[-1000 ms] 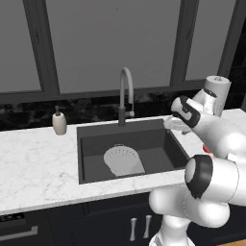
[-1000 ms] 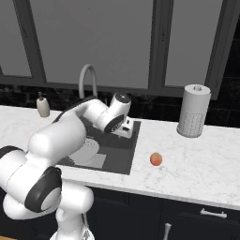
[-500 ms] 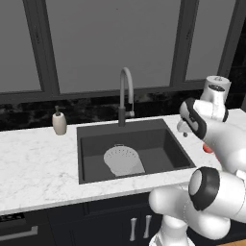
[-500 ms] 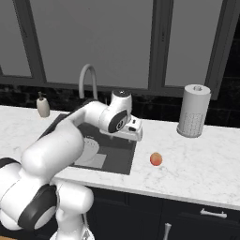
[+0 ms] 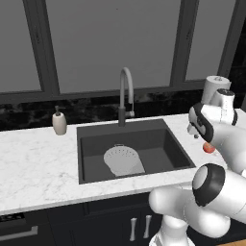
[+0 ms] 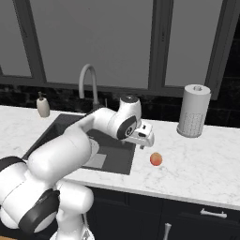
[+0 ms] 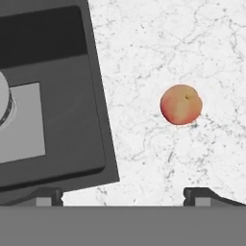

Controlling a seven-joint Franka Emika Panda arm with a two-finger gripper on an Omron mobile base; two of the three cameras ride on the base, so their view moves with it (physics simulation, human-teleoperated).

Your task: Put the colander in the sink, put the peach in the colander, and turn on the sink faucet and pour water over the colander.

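Note:
The white colander (image 5: 123, 160) sits in the dark sink (image 5: 91, 132), over the light grey drain plate; in the hand view only its rim (image 7: 4, 104) shows at the left edge. On the marble counter right of the sink lies the peach (image 6: 156, 159), seen from above (image 7: 180, 104) and in full view. My gripper (image 6: 146, 140) hovers open above the counter between the sink's right edge and the peach, with its fingertips (image 7: 205, 195) wide apart and nothing between them. The grey gooseneck faucet (image 5: 126, 94) stands behind the sink, with no water running.
A beige soap dispenser (image 5: 59, 123) stands on the counter left of the sink. At the back right is a tall paper towel roll (image 6: 193, 111). A dark backsplash and windows close off the rear of the counter.
My arm has swung right, from above the sink's right side to over the counter beside the peach. The colander and peach have not moved.

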